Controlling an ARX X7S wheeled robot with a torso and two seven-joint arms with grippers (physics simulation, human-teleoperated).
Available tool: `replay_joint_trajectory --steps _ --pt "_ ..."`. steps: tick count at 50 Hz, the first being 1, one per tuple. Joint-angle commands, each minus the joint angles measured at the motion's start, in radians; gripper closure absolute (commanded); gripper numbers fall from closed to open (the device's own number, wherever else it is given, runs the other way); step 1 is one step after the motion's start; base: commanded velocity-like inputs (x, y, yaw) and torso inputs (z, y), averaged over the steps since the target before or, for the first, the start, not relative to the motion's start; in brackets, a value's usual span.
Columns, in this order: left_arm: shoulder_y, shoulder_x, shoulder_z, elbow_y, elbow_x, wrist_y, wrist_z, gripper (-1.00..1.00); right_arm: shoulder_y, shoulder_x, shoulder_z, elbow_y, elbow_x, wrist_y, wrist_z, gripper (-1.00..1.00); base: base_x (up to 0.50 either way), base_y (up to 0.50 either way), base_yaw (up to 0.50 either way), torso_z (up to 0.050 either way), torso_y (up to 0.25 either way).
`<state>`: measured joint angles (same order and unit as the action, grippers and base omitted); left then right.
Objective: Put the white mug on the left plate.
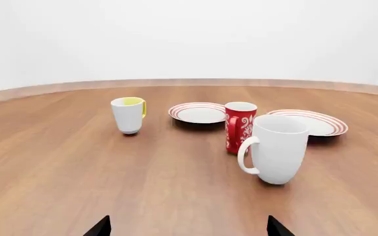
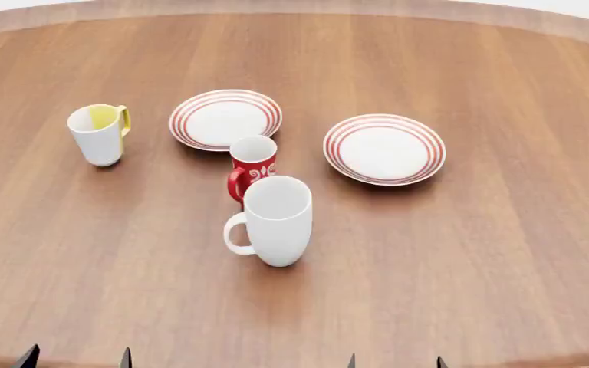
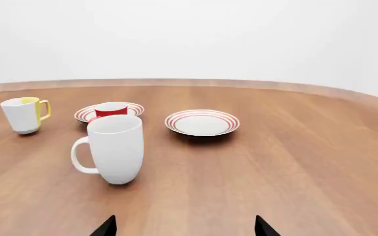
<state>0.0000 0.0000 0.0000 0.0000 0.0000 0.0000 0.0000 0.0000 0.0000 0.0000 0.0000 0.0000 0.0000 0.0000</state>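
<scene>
Left gripper [image 1: 187, 227] shows only two dark fingertips [image 1: 100, 228] at the near edge of the left wrist view, spread wide apart, released, holding nothing. Same view: white mug [image 1: 277, 148] stands upright on the wooden table [image 1: 57, 162], handle to the left, red mug [image 1: 239, 126] just behind it, yellow-handled mug [image 1: 129, 114] well off to the left, left plate [image 1: 198, 113] and right plate [image 1: 314, 122] farther back. Head view: white mug [image 2: 275, 220] sits near centre, nearest of all items, not on any plate; red mug [image 2: 252, 165] just beyond it, between it and the left plate [image 2: 225, 119]; right plate [image 2: 385, 149] far right; yellow-handled mug [image 2: 99, 134] far left. Tips of both grippers poke in at the near edge, left gripper [image 2: 74, 358] and right gripper [image 2: 395, 361], apart from everything. Right wrist view: right gripper [image 3: 185, 226] also spread, released, empty; white mug [image 3: 113, 148] ahead to the left, upright, left plate [image 3: 84, 113] partly hidden behind the red mug [image 3: 111, 109].
</scene>
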Motion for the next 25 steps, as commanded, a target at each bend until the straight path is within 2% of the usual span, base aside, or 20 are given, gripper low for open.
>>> replay_joint_trajectory --steps 1,2,3,5,6,12,16,25 --pt "0.002 -0.011 0.012 0.004 -0.011 -0.002 -0.012 -1.0 -0.003 0.012 -0.015 -0.012 0.012 0.009 0.015 -1.0 0.0 0.0 0.0 0.0 0.0" --pt "-0.012 -0.022 0.011 -0.021 -0.027 0.005 -0.007 -1.0 -0.02 0.052 -0.047 -0.021 0.032 0.014 -0.06 -1.0 0.0 0.0 0.0 0.0 0.0" --pt "-0.011 -0.029 0.015 -0.018 -0.031 0.002 -0.008 -1.0 -0.017 0.049 -0.04 -0.016 -0.011 0.001 -0.006 -1.0 0.0 0.0 0.0 0.0 0.0" --pt "-0.006 -0.068 0.018 0.011 -0.019 0.004 0.007 -1.0 -0.028 0.089 -0.05 -0.054 -0.071 0.029 0.005 -1.0 0.0 0.0 0.0 0.0 0.0" --pt "-0.004 -0.08 0.01 0.062 -0.066 -0.07 0.037 -1.0 -0.033 0.099 -0.043 -0.081 -0.072 0.049 0.005 -1.0 0.0 0.0 0.0 0.0 0.0" --pt "0.012 -0.127 0.014 0.196 -0.076 -0.132 0.055 -1.0 -0.048 0.117 -0.06 -0.178 -0.134 0.08 0.039 -1.0 0.0 0.0 0.0 0.0 0.0" --pt "0.019 -0.151 0.018 0.313 -0.085 -0.225 0.061 -1.0 -0.038 0.133 -0.086 -0.268 -0.186 0.158 0.029 -1.0 0.0 0.0 0.0 0.0 0.0" --pt "0.005 -0.187 0.023 0.391 -0.066 -0.278 0.055 -1.0 -0.032 0.163 -0.128 -0.453 -0.263 0.303 -0.015 -1.0 0.06 0.0 0.0 0.0 0.0"
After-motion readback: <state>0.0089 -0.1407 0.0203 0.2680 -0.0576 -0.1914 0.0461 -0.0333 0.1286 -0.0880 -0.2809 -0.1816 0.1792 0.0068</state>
